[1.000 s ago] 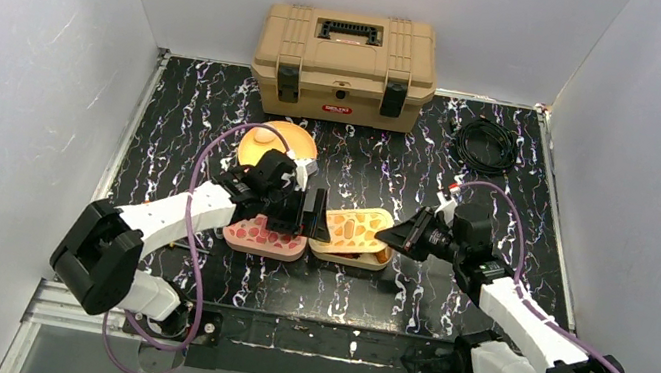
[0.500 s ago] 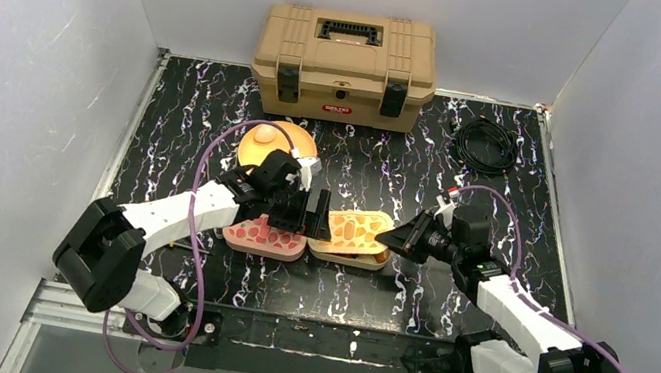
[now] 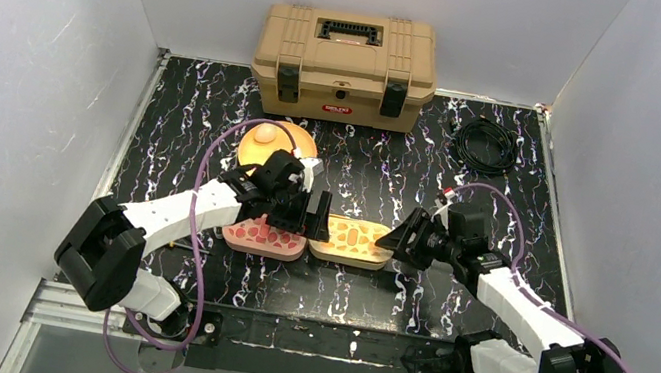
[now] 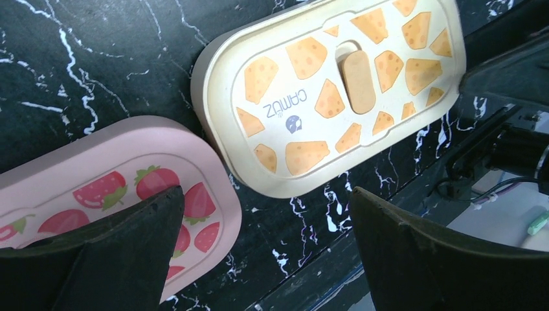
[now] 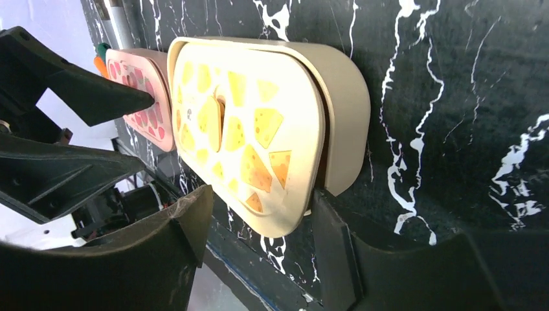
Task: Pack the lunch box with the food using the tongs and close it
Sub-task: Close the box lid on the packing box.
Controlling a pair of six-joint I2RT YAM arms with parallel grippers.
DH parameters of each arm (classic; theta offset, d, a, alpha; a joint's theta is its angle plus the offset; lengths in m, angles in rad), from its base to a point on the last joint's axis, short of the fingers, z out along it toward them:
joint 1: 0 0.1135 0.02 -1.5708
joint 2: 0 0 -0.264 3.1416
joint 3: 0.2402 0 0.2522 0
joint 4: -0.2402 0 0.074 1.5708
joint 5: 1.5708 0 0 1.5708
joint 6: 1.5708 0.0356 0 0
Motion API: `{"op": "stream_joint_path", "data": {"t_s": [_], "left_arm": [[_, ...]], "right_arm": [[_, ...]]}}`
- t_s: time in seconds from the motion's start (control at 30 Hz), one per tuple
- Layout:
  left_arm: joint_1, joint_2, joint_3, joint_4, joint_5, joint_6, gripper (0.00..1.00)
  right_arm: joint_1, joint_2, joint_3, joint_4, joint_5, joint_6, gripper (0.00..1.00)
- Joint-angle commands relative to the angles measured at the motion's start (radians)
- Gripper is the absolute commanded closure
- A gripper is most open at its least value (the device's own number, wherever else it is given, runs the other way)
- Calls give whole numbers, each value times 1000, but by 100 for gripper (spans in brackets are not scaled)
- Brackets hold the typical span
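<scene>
The lunch box [image 3: 353, 239] is cream with a cheese-print lid, and it lies not quite shut on the black marbled table. The left wrist view looks down on the lunch box [image 4: 330, 97]; the right wrist view sees the lunch box [image 5: 252, 136] end-on. My right gripper [image 3: 396, 238] is at its right end, open. In its own view the right gripper [image 5: 259, 207] has its fingers either side of the lid's edge, a clear gap at the left finger. My left gripper [image 3: 309, 215] hovers wide open over the box's left end, and the left gripper [image 4: 265, 194] holds nothing. Some food and what may be the tongs are just visible.
A pink strawberry-print box [image 3: 262, 236] lies closed against the lunch box's left side. Behind it sits an orange plate [image 3: 278, 142]. A tan toolbox [image 3: 345, 62] stands at the back wall, a coiled black cable [image 3: 486, 144] at the back right.
My right gripper has opened, letting go of the lunch box's lid. The lid has gone from tilted to nearly flat on the box. The left arm has barely moved.
</scene>
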Motion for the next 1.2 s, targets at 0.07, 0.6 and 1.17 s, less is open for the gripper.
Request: {"op": "stream_joint_path", "data": {"t_s": [0.07,0.6,1.17], "left_arm": [[-10,13,51,-168,-69,42,2],[-16,43,194,-284,12,111,2],[-16,227,427,-371,55,195,2]], "right_arm": [[4,-26,130,-185,67,-136,30],[5,-54,103,-259,65,-175,54],[5,-8,40,-156,59,-137,67]]}}
